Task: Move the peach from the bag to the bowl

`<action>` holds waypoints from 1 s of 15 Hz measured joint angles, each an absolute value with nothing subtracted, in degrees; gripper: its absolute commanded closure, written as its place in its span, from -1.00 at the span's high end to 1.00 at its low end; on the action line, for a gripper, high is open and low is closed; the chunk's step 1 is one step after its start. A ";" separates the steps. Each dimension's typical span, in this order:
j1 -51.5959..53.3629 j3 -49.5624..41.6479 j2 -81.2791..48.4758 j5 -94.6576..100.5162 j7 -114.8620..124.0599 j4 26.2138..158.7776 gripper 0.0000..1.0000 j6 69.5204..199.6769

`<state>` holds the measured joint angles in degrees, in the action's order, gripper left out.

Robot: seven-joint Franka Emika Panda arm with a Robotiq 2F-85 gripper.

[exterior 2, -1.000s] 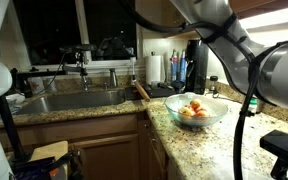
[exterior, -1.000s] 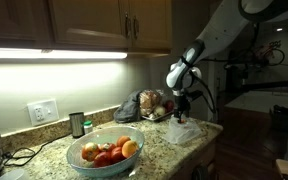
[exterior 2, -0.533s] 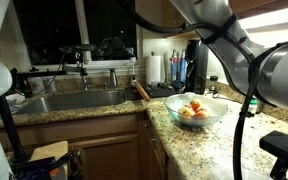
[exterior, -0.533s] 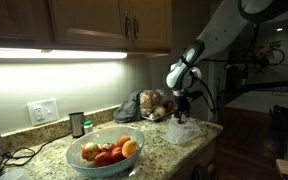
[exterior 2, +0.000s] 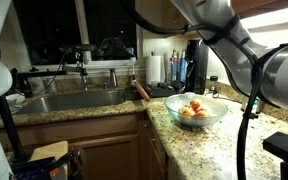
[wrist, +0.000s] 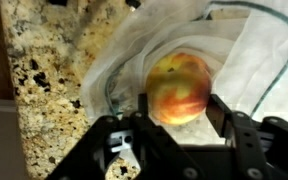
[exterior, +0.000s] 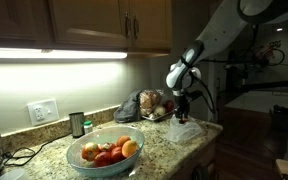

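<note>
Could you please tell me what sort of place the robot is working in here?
Most likely a home kitchen: there is a speckled granite countertop, a stainless steel sink with a tall metal faucet behind it, and brown wooden wall cabinets with a light strip underneath.

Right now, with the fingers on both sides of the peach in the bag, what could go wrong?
1. The thin bag folds around the peach, so the fingers may pinch film and lift the bag too.
2. The bag lies near the counter edge; if dragged, it could slide off.
3. The bowl already holds fruit, so the peach might roll off the pile.
</note>
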<state>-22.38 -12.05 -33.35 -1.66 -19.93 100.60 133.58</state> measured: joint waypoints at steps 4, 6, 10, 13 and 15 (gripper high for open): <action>-22.60 -12.04 -33.37 -1.66 -19.93 99.57 -0.49 133.08; -22.70 -12.05 -33.38 -1.66 -19.93 99.18 -0.61 133.01; -23.06 -12.04 -33.42 -1.72 -19.93 97.78 -0.17 132.60; -23.19 -12.04 -34.06 -1.72 -19.93 97.76 0.09 132.02; -23.24 -12.04 -34.59 -1.72 -19.93 97.71 0.32 131.87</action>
